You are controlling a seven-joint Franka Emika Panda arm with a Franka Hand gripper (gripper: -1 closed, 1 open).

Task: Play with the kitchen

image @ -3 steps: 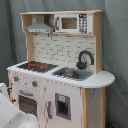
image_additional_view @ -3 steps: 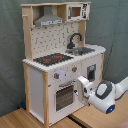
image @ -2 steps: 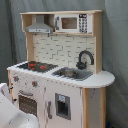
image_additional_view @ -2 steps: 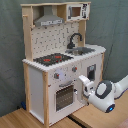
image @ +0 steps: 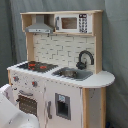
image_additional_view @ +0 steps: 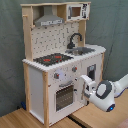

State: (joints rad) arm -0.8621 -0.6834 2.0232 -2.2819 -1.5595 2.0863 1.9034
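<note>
The kitchen (image: 65,75) (image_additional_view: 35,80) is a tall white and light-wood toy, seen in both exterior views. It has a black-red stovetop (image_additional_view: 52,59), a black faucet (image_additional_view: 75,40) over a sink (image_additional_view: 84,49), a grey hood (image_additional_view: 49,20) and a small microwave (image_additional_view: 76,11). The windowed oven door (image_additional_view: 64,95) looks shut. My gripper (image_additional_view: 85,86) hovers just in front of the kitchen's lower front, at the oven door's right edge. In the first exterior view only the white arm (image: 12,112) shows, at the bottom left.
A grey curtain (image_additional_view: 112,30) hangs behind the kitchen. The kitchen stands on a wooden tabletop (image_additional_view: 25,119). A white cabinet door with a dark panel (image: 62,105) sits right of the oven in the first exterior view.
In the second exterior view my gripper has moved a little closer to the kitchen's front. The kitchen itself has not moved.
</note>
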